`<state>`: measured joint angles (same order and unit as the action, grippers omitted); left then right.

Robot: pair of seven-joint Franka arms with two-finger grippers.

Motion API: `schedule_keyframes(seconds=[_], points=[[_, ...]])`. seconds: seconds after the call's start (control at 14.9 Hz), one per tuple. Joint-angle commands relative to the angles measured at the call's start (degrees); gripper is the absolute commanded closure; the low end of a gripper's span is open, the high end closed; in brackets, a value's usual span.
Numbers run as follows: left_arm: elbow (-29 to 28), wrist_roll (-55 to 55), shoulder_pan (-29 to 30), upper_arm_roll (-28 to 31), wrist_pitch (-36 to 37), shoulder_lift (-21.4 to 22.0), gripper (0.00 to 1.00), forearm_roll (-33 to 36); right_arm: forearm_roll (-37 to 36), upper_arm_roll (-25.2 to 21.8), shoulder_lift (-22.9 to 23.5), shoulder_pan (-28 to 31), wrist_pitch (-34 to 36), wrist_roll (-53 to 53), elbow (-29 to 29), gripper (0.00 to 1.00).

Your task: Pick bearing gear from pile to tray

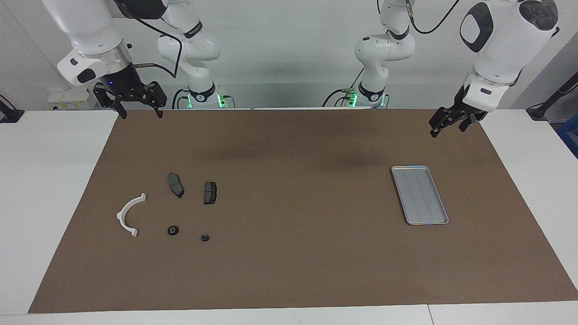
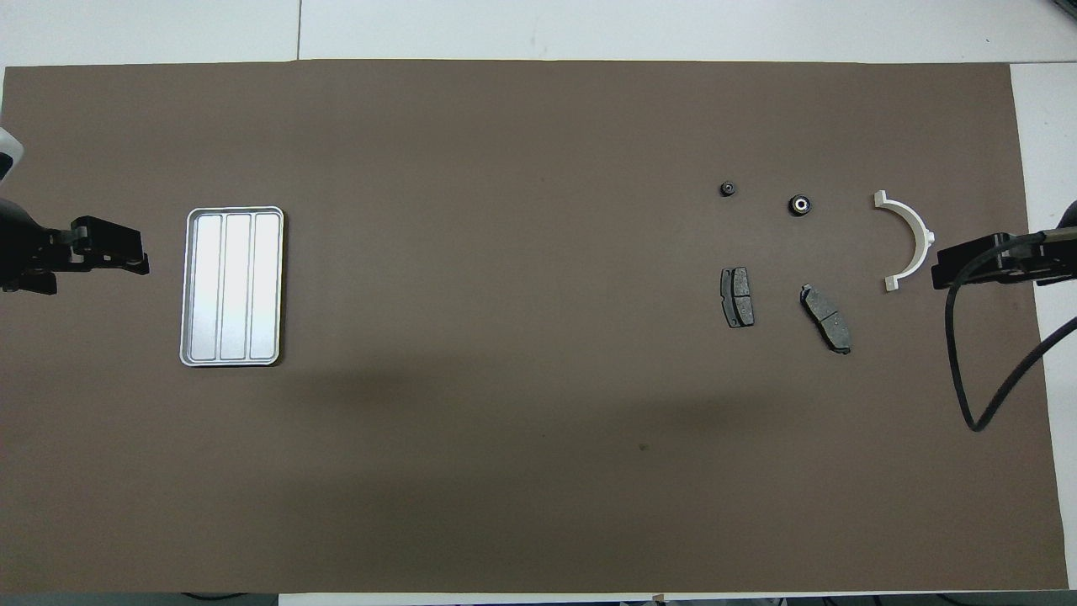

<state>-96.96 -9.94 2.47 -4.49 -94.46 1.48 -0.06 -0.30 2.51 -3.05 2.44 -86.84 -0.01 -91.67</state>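
Observation:
The pile lies toward the right arm's end of the mat: two dark grey brake pads (image 1: 176, 185) (image 2: 737, 296), a white curved arc (image 1: 129, 214) (image 2: 907, 240) and two tiny black round pieces. One round piece (image 1: 173, 230) (image 2: 800, 204) is larger with a pale centre, the other (image 1: 205, 237) (image 2: 728, 188) smaller. I cannot tell which of them is the bearing gear. The silver ridged tray (image 1: 408, 170) (image 2: 190, 286) lies toward the left arm's end with nothing in it. My right gripper (image 1: 140, 115) (image 2: 936, 268) hangs open and holds nothing, raised over the mat's right-hand edge. My left gripper (image 1: 447, 131) (image 2: 139, 257) is raised above the mat beside the tray, open and holding nothing.
A brown mat (image 1: 289, 253) covers most of the white table (image 1: 49, 189). A black cable (image 2: 968, 379) loops down from the right arm. The two arm bases (image 1: 201, 92) stand at the robots' edge.

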Motion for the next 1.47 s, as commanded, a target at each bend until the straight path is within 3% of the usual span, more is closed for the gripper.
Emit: schedule_keyframes(seconds=[0.0,1.14,1.41], points=[[-0.3,0.3,-0.3,0.4,0.8,1.1,0.00,-0.6,1.3,0.3,-0.9,0.6,-0.6,0.6,-1.2,0.00],[-0.3,0.3,-0.3,0.4,0.8,1.1,0.00,-0.6,1.4,0.4,-1.2,0.3,-1.4,-0.5,-2.5,0.00],[-0.3,0.3,-0.3,0.4,0.8,1.1,0.00,-0.6,1.2,0.4,-0.8,-1.2,-9.8,-0.3,-8.0,0.00]])
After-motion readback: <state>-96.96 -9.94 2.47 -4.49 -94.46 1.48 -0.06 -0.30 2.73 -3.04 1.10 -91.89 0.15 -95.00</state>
